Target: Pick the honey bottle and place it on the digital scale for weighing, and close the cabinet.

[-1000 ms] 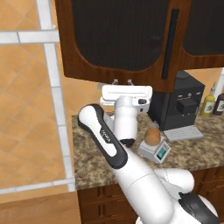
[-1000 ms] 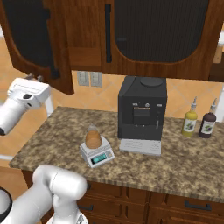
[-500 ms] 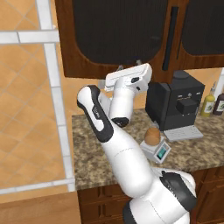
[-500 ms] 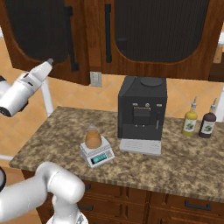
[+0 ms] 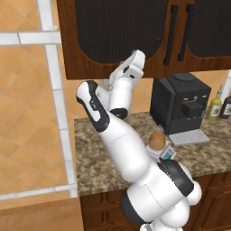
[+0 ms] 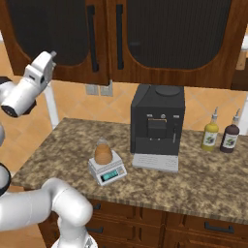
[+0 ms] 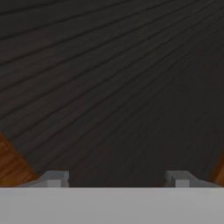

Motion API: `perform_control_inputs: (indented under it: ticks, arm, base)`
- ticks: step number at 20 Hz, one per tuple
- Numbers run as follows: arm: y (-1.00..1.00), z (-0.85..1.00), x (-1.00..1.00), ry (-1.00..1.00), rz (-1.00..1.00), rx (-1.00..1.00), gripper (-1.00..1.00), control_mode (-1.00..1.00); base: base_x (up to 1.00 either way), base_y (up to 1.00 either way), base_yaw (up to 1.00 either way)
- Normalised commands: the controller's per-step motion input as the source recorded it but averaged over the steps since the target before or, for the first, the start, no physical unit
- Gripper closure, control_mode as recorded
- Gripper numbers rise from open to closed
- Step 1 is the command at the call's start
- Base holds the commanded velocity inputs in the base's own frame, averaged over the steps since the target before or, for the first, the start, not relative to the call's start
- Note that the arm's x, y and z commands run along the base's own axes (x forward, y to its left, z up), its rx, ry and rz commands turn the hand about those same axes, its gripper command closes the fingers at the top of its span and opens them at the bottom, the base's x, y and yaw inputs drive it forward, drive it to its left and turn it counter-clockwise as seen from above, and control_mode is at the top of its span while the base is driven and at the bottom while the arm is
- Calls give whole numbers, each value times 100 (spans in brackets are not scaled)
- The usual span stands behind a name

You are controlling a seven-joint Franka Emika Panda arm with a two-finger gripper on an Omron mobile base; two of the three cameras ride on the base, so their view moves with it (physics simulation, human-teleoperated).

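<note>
Honey bottle (image 6: 102, 153) upright on square top plate of digital scale (image 6: 107, 170); same pair partly hidden behind arm in left base view: bottle (image 5: 157, 140), scale (image 5: 167, 153). Scale on granite tabletop (image 6: 203, 181), just left of black coffee machine (image 6: 156, 119), teal display facing tabletop front edge. Yellow-green sauce bottle (image 6: 210, 136) and dark bottle (image 6: 230, 137) side by side right of coffee machine, well apart from scale.

Cabinet (image 6: 160, 34) above coffee machine, dark panel doors not quite flush in right base view, left one still slightly ajar, two black bar handles (image 6: 92, 38) close together at centre seam. Tiled wall and wall outlet (image 6: 99, 89) below cabinet, left of coffee machine.

Tool (image 6: 51, 54) raised high, well left of and above coffee machine, tip at lower part of left cabinet door panel (image 5: 115, 29); contact vs. small gap: cannot tell. Hand view: dark grained door panel (image 7: 113, 87) very close ahead, wood frame at lower corners. Two fingertips (image 7: 54, 178) set wide apart at bottom of hand view, nothing between them, so tool open and empty.
</note>
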Motion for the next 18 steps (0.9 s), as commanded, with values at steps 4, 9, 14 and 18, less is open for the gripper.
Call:
perform_control_inputs:
  ticks: [4, 9, 14, 18]
  arm:
    - [35, -24, 100, 3, -8, -15, -100, -100]
    - [32, -50, 100, 1, -1, -4, -100, -100]
    - [-3, -40, 75, 12, -5, 0, -100, -100]
    - [-13, -38, 84, 23, -6, 0, -100, -100]
  base:
    - [0, 0, 0]
    - [0, 0, 0]
    - [0, 0, 0]
    - [0, 0, 0]
